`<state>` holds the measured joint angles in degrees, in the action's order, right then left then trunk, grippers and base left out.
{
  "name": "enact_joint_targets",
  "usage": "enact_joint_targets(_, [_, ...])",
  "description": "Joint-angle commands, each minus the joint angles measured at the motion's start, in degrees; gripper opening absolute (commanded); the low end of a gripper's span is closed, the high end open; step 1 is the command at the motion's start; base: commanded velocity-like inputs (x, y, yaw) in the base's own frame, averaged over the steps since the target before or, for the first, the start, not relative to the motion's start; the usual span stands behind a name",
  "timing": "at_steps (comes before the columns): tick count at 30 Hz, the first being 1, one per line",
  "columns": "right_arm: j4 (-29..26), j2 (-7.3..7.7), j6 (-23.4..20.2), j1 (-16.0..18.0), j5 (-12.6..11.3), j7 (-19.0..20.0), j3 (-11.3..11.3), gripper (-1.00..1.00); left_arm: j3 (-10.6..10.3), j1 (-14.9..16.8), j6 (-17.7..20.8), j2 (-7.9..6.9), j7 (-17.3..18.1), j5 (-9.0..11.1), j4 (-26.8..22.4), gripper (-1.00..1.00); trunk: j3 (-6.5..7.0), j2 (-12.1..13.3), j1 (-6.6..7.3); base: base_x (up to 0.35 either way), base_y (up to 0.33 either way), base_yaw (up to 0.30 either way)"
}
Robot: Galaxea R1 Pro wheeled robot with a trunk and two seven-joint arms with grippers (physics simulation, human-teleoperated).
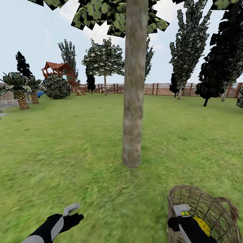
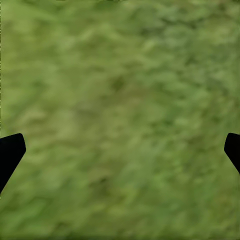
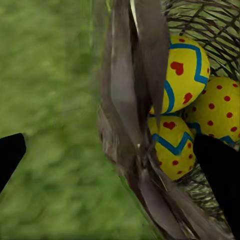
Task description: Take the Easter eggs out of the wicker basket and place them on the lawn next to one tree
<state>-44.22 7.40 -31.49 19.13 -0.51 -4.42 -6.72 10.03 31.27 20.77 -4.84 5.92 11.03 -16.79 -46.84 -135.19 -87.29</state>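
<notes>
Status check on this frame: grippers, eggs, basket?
Left gripper open over lawn. Right gripper open, straddling wicker basket rim. Three eggs inside. Tree just ahead.

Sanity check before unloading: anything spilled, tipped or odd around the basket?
Nothing spilled. All three Easter eggs sit inside the wicker basket, near the tree. One oddity: the right gripper straddles the basket's rim, one finger inside by the eggs, one outside over the lawn.

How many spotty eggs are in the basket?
3. All lie together inside the wicker basket: one egg on top, one egg beside it and one egg underneath. The basket rim covers part of them, so another could hide deeper.
</notes>
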Motion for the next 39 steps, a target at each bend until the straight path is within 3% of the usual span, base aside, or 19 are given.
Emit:
enact_joint_targets(1, [-0.08, 0.07, -0.37, 0.03, -0.12, -0.33, -0.31, 1.0, 0.31, 0.01, 0.41, 0.01, 0.14, 0.22, -0.09, 1.0, -0.06, -0.03, 0.01, 0.0, 0.0, 0.0])
enact_joint_targets(9, [-0.08, 0.07, -0.42, 0.03, -0.19, -0.36, -0.23, 1.0, 0.32, 0.01, 0.42, 0.01, 0.23, 0.3, -0.09, 1.0, -0.06, -0.03, 0.01, 0.007, 0.0, 0.0])
enact_joint_targets(21, [-0.16, 0.07, -0.53, 0.03, -0.19, -0.33, -0.23, 1.0, 0.34, 0.01, 0.03, 0.1, 0.38, 0.24, -0.08, 1.0, -0.06, -0.03, 0.01, 0.215, 0.0, 0.0])
enact_joint_targets(39, [-0.17, 0.12, -0.59, 0.03, -0.19, -0.33, -0.22, 1.0, 0.25, 0.01, 0.41, 1.06, 0.32, 0.22, 0.26, 1.0, 3.17, 7.19, 3.96, 0.002, 0.0, 0.0])
